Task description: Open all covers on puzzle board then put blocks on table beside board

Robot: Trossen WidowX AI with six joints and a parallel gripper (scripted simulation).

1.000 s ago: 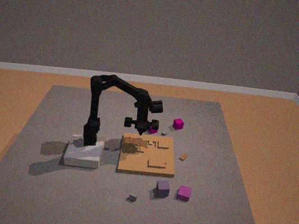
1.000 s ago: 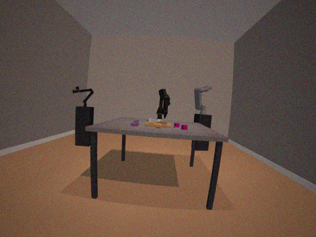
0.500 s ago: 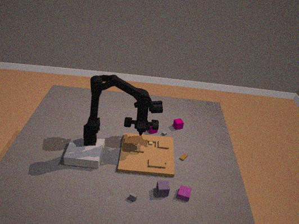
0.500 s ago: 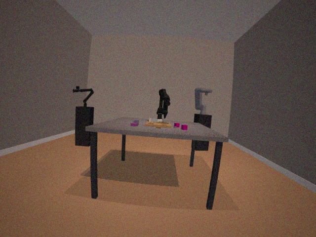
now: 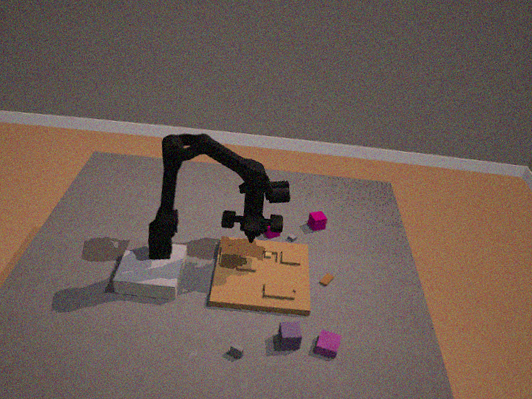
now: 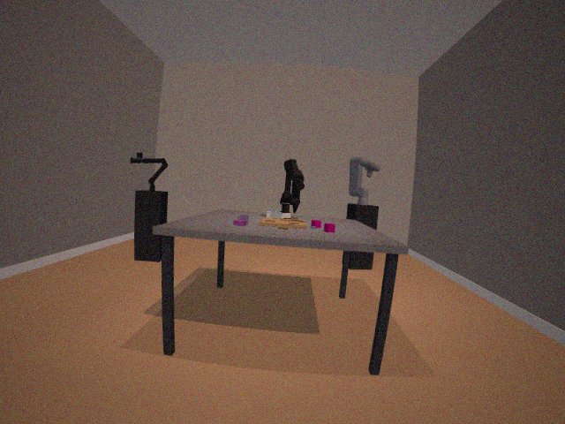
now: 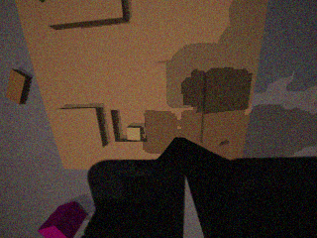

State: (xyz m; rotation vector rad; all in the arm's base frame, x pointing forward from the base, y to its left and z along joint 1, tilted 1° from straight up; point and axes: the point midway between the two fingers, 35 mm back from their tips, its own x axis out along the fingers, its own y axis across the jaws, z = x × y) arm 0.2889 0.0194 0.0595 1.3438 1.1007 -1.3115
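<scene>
In the top view the gripper hung above the board near its far edge, fingers closed on nothing. Just to its right sat the pale knob, squarish, without a readable long axis, so a short rightward shift seemed due. Raised edges crowded that knob; farther right, the magenta block stood off the board.
</scene>
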